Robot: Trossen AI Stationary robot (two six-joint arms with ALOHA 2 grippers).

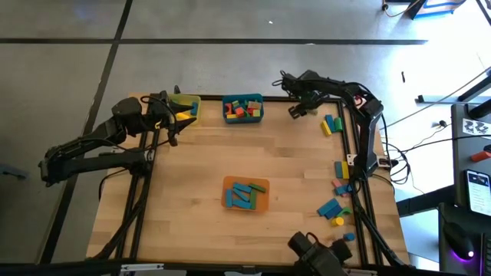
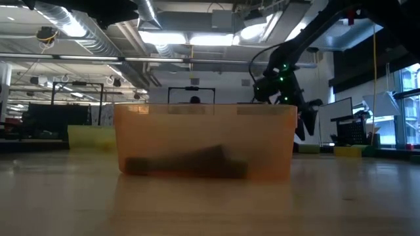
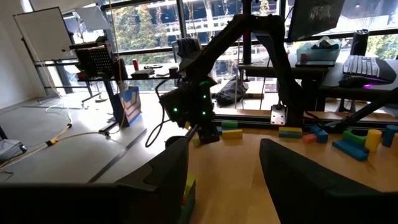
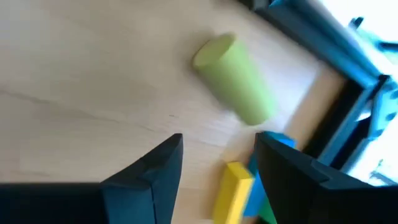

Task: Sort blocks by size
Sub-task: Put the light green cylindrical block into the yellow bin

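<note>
Right gripper (image 1: 295, 112) at worktop's (image 1: 199, 169) 1 o'clock, jaws apart, empty. Green cylinder (image 4: 235, 79) judged light, rigid, roll-prone; curved sides to be pinched mid-length. Left gripper (image 1: 175, 129) open, empty.

Open-plan robotics lab, exposed ceiling ducts (image 2: 72, 29), whiteboard (image 3: 42, 34), monitor desks (image 3: 323, 59), big windows (image 3: 149, 25)

Two dark, jointed arms with black cables along their links; the right claw (image 1: 298, 110) carries small green indicator lights; the left claw (image 1: 173, 119) has broad, dark, wedge-shaped fingers (image 3: 298, 177).
</note>
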